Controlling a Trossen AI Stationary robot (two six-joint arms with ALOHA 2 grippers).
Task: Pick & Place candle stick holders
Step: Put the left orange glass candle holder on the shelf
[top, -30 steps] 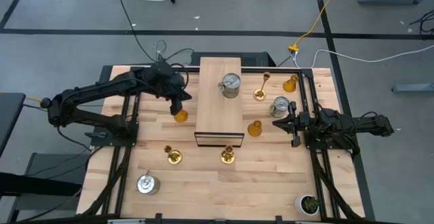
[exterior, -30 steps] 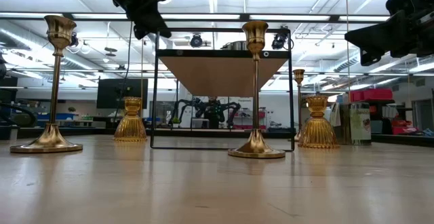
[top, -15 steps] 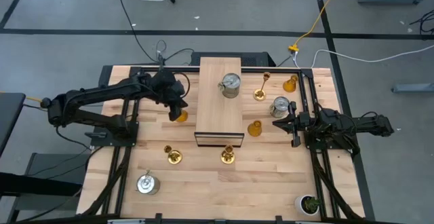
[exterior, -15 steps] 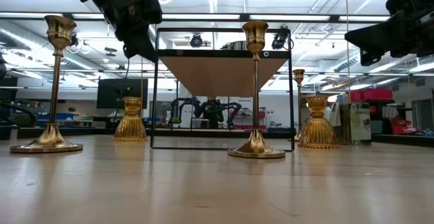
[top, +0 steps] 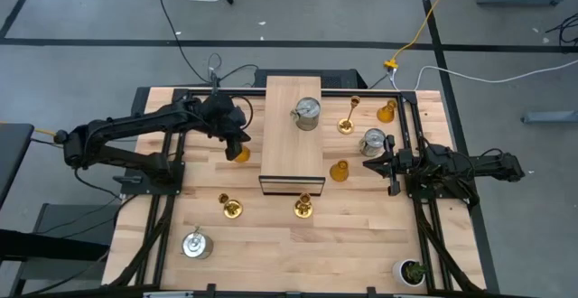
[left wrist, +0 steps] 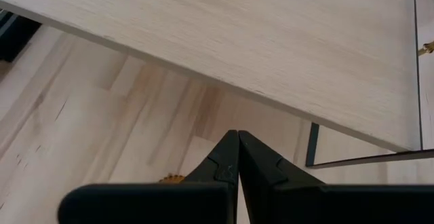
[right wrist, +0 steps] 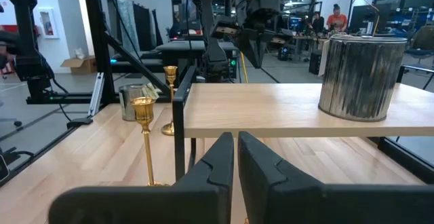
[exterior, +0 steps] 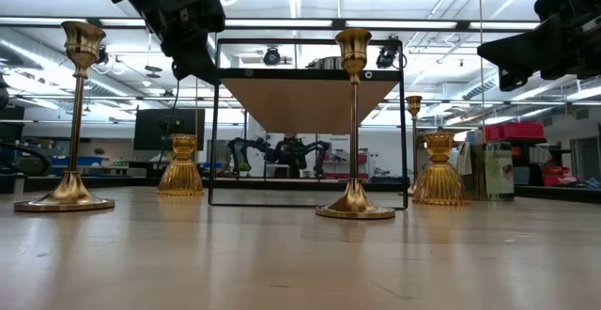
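- Overhead, my left gripper point(top: 237, 142) hangs above the table point(top: 271, 244) just left of the wooden riser shelf point(top: 291, 153), fingers pressed together and holding nothing.
- Directly under and beside that gripper stands an amber-orange holder point(top: 241, 154), partly hidden by my fingers; I cannot tell whether they touch it.
- My right gripper point(top: 368, 164) waits at the table's right edge, fingers also pressed together, empty, pointing toward the shelf.
- On top of the shelf stands one silver can point(top: 306, 113), upright; my right wrist view shows it on the pale board.
- Right of the shelf: a gold candlestick point(top: 348, 117), a second amber-orange holder point(top: 387, 111) near the far right corner, a second silver can point(top: 374, 142) just beside my right gripper, and a third amber-orange holder point(top: 339, 171) close to the shelf's right side.
- Near side of the shelf: two more gold candlesticks point(top: 230, 207) and point(top: 302, 208), both upright, well apart from each other.
- Near left corner: a third silver can point(top: 195, 245), alone.
- Near right corner: a small green potted plant point(top: 412, 272).
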